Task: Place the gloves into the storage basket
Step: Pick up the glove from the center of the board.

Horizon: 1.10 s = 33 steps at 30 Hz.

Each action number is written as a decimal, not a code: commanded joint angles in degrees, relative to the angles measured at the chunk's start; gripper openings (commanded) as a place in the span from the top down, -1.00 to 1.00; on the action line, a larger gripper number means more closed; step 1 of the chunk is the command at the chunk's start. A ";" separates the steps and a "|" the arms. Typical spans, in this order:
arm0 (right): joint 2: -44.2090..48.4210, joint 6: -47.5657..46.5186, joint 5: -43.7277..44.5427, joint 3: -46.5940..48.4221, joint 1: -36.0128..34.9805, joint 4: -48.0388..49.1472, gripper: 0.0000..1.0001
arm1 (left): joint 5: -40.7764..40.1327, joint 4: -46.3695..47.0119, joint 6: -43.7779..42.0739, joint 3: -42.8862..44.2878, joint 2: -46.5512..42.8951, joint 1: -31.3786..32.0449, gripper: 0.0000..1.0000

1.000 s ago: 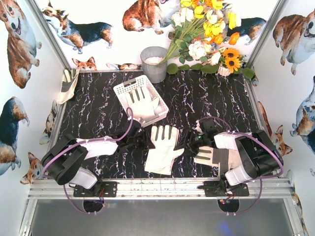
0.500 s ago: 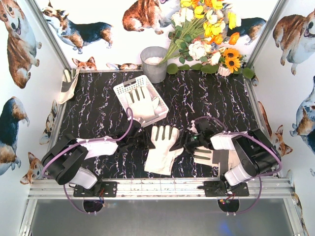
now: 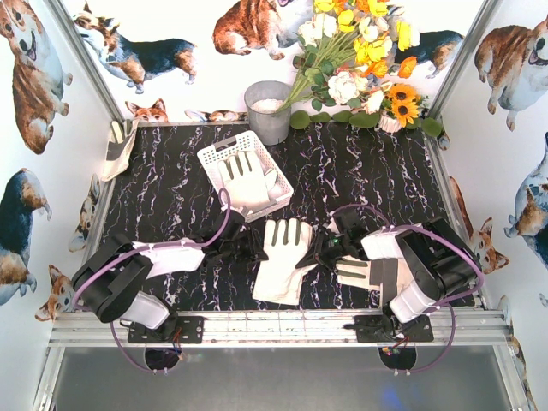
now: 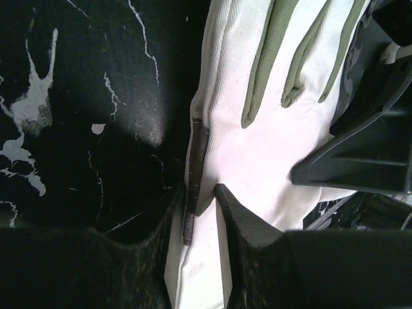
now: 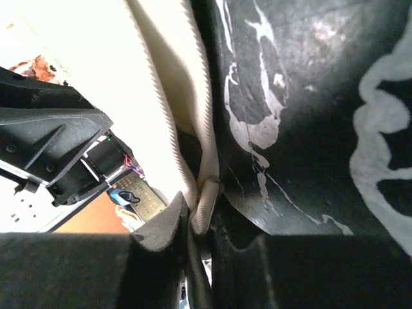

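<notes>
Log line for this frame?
right gripper: shut on cream-white grey-patched fabric glove | left gripper: straddles its edge | white slotted plastic basket: one glove

- Overhead view: bright, even light from above; the bench [image 3: 368, 171] is sharp to every edge, shadows faint.
- Left wrist view: dim; a dull sheen on the dark top; left fingers [image 4: 251, 232] blurred.
- Right wrist view: glove [image 5: 96, 77] overexposed; right fingers [image 5: 161, 232] out of focus.
</notes>
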<state>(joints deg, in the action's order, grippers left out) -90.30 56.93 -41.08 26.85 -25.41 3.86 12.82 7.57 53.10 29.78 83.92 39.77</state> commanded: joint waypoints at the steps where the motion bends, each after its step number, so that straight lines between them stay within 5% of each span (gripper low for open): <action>1: -0.29 -2.19 4.88 1.18 -0.34 -1.55 0.92 | 0.44 1.24 0.09 -1.50 -2.12 -0.05 0.65; 9: 3.94 -4.89 5.11 1.94 -0.34 -5.60 1.00 | 4.00 6.03 0.10 -2.59 -2.40 0.11 0.80; 18: 16.08 -12.84 10.17 6.54 -0.34 -24.06 1.00 | 5.61 7.68 -1.23 -0.23 -5.40 1.25 1.00; 26: 23.72 -18.36 13.78 17.70 -0.26 -36.78 1.00 | -1.88 -1.77 -3.91 6.62 -11.34 2.26 1.00; 33: 15.50 -27.24 18.35 35.87 -0.12 -42.79 1.00 | -11.87 -8.54 -5.99 12.59 -15.16 1.18 1.00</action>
<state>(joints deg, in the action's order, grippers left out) -70.50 36.64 -26.20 52.62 -25.76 -36.38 8.08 3.09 49.43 39.13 71.11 41.82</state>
